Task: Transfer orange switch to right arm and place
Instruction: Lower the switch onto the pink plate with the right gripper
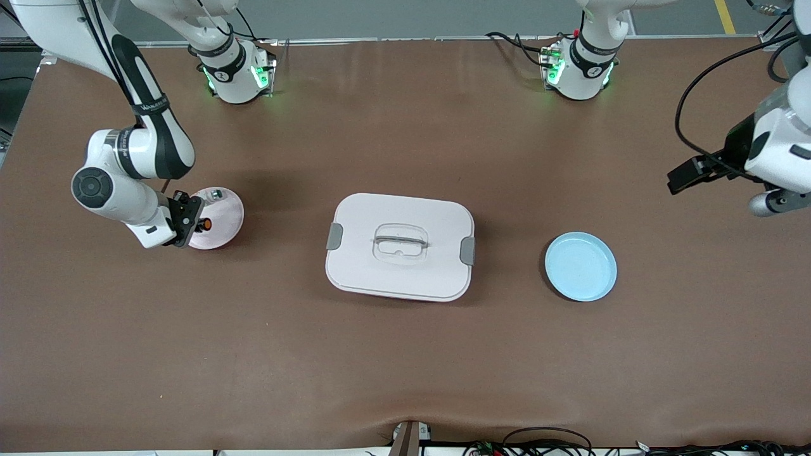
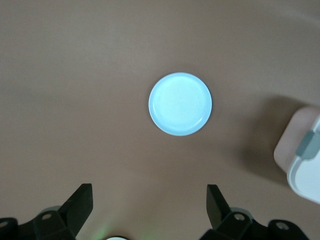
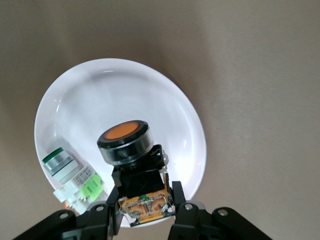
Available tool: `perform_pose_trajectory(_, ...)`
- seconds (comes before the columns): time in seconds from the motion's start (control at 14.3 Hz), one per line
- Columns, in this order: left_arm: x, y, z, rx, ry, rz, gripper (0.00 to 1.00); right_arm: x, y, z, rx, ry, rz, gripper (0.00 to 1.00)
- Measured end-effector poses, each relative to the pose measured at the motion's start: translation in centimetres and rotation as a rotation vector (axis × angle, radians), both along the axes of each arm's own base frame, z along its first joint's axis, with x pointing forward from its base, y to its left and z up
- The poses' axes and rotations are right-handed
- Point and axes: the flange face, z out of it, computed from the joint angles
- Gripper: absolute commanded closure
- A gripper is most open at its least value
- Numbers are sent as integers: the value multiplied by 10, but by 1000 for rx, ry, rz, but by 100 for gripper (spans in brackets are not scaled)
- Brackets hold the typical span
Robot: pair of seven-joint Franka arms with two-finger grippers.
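I see right gripper (image 3: 142,210) over white round plate (image 3: 165,115), fingers (image 3: 111,204) pinching small black push-button with orange cap (image 3: 125,142) at its square lower body. Looks light, rigid, cap smooth; I judge body best hold. Left gripper (image 2: 150,207) waits, fingers spread, over tabletop (image 2: 75,75) near light-blue plate (image 2: 180,104).

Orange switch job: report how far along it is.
Done: the right gripper has its fingers shut on the small black push-button switch with the orange cap, over the round pink plate that holds a green-capped white switch. In hand: that grasp. Left: setting it down and letting go. The left gripper waits open above the round blue plate.
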Motion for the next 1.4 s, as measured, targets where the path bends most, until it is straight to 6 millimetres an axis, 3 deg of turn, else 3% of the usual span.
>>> perform_pose_trajectory(0.35, -16, 2, -1, -12, -25, -93, 0, -6, 1, -12, 4, -14, 4, 94)
perform_pose_trajectory(0.84, -18, 23, -3, -13, -59, -177, 0, -14, 2, -20, 4, -6, -8, 92)
perform_pose_trajectory(1.4, -19, 14, -3, -14, -59, -194, 0, -23, 4, -31, 1, -15, -47, 87)
